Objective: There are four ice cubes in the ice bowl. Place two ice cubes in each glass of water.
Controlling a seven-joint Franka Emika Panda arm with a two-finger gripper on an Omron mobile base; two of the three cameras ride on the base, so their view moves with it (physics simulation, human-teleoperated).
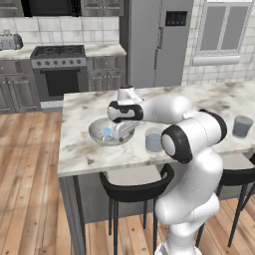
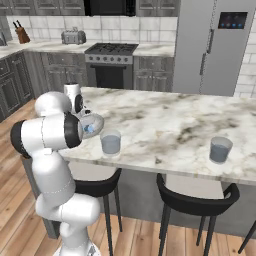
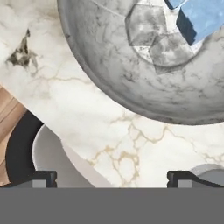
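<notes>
The ice bowl (image 1: 95, 131) of clear greyish glass sits near the left front of the marble island (image 1: 209, 99), with a pale-blue ice cube (image 1: 107, 132) inside. My gripper (image 1: 122, 129) hangs open over the bowl's right side, holding nothing. In the hand view the fingertips (image 3: 41, 178) stand wide apart above bare counter, just outside the bowl (image 3: 109, 83); two ice cubes (image 3: 203, 19) lie at its far side, partly cut off. One glass of water (image 1: 154, 141) stands just right of the bowl. The other glass (image 1: 242, 126) is far right.
Black stools (image 1: 134, 191) stand under the island's front edge, one right below the bowl. In the right base view the bowl (image 2: 97, 120) peeks out from behind my arm, beside the near glass (image 2: 110, 143). Stove and fridge line the back wall.
</notes>
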